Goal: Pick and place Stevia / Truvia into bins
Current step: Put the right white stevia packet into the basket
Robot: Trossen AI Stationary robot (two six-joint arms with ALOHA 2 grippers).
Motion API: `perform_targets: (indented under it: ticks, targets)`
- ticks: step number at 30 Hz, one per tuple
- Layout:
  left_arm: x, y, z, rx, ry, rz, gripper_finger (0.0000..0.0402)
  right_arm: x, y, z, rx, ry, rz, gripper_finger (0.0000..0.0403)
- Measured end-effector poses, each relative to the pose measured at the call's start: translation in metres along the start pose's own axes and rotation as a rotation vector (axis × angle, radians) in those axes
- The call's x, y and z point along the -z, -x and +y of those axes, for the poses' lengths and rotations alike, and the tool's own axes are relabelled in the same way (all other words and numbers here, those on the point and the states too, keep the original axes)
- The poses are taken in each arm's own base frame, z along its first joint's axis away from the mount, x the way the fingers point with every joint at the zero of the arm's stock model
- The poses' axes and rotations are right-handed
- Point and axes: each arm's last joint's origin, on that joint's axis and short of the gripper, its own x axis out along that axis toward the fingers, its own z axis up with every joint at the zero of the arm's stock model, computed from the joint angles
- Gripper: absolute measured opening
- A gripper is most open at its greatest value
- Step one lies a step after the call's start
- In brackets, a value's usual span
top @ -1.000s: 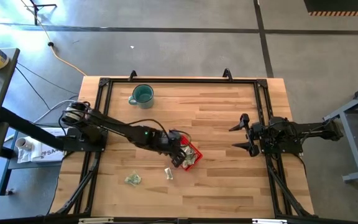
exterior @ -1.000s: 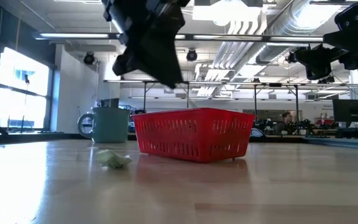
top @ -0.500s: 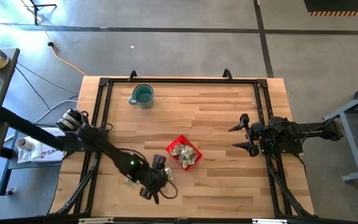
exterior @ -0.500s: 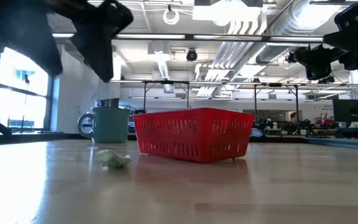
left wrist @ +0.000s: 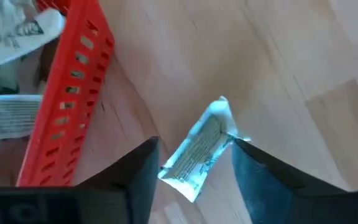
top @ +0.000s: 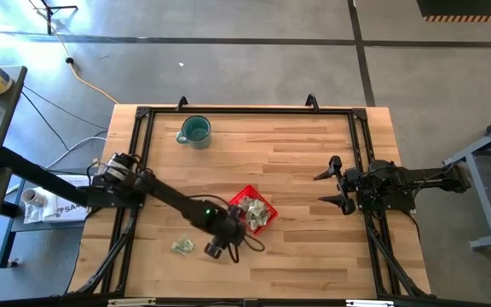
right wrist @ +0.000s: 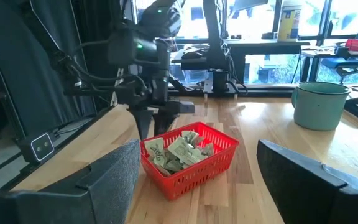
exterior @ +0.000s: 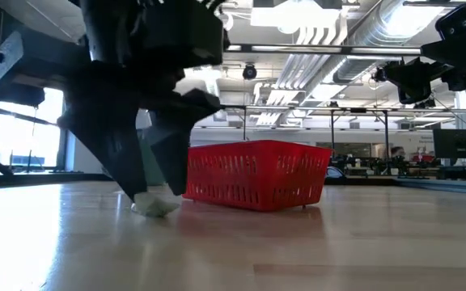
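The left gripper [top: 221, 245] has swung back from the table's near-left area toward the red bin [top: 267, 207]. Its open fingers now straddle 1 sachet [left wrist: 199, 151] lying just beside the bin.

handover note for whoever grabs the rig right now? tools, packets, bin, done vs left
Left tool: down at the table beside the red bin, open, fingers straddling one sweetener packet, not yet closed on it.
Right tool: open, parked at the table's right edge, idle.
Done: a pile of packets already sits in the bin.
Left: the packet between the fingers, plus a couple of loose packets lying on the table nearer the left front corner.
Green mug is not part of the job.
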Motion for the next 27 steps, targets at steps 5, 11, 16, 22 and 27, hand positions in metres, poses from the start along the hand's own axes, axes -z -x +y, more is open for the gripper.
perform_targets:
  ticks: [5,11,16,22,27]
  targets:
    - [0.008,-0.002,0.011,0.07,0.021,0.049,0.0163,0.0,0.0,0.0,0.0,0.0,0.0,0.0312]
    - [0.023,0.003,0.009,0.091,0.077,0.207,0.0028,0.0,0.0,0.0,0.0,0.0,0.0,0.0312]
    - [0.038,0.021,0.006,0.104,0.251,0.368,0.0037,0.0,0.0,0.0,0.0,0.0,0.0,0.0312]
    - [0.033,0.083,0.016,-0.011,0.388,0.182,0.0019,0.0,0.0,0.0,0.0,0.0,0.0,0.0312]
    - [0.009,0.113,0.053,-0.172,0.532,-0.242,0.0033,0.0,0.0,0.0,0.0,0.0,0.0,0.0312]
